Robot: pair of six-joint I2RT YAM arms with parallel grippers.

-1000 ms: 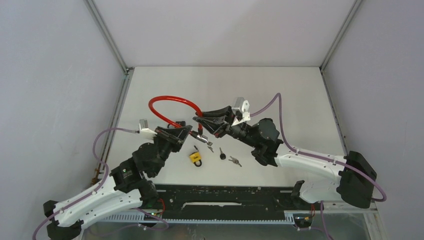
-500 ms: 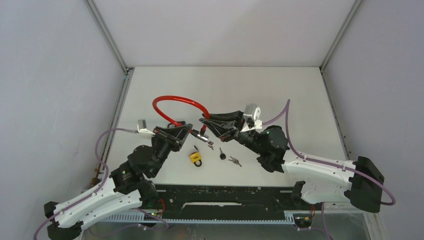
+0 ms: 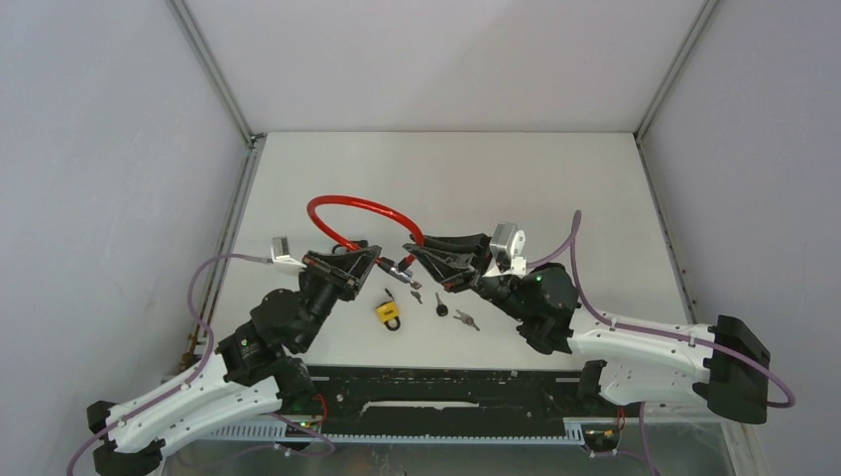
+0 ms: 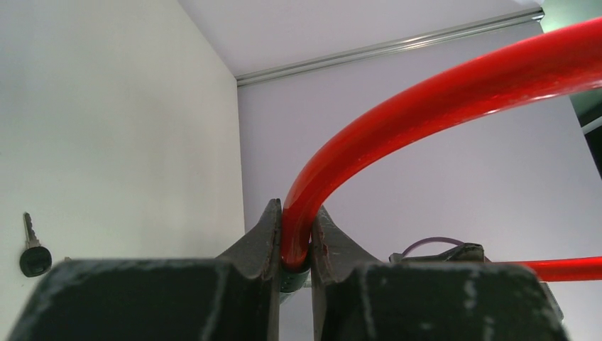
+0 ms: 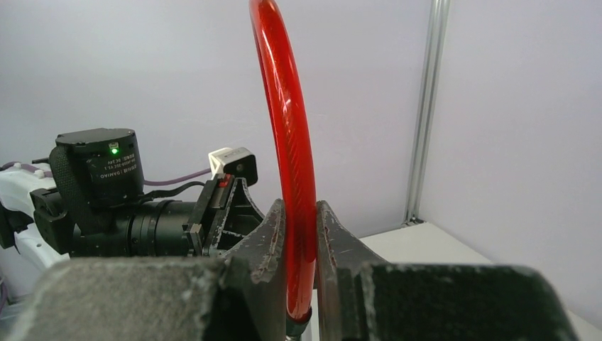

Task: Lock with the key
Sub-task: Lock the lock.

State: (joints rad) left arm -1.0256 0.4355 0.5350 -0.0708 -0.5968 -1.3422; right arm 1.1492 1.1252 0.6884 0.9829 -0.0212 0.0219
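Left pincer (image 3: 368,258) clamped tight on red cable lock (image 3: 349,200) near one end; the loop arcs up & over btw the two arms. On desk (image 3: 555,188) just below, l to r: yellow padlock (image 3: 388,313), black key (image 3: 440,304), small keys (image 3: 465,319). Right pincer (image 3: 411,248) squeezed on the cable's other end, tips near the left's.

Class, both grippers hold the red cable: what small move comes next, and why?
Probably ease the right gripper toward the left gripper so the ends of the red cable meet. Each is shut on one end; the ends look close but unjoined; the key lies untouched.
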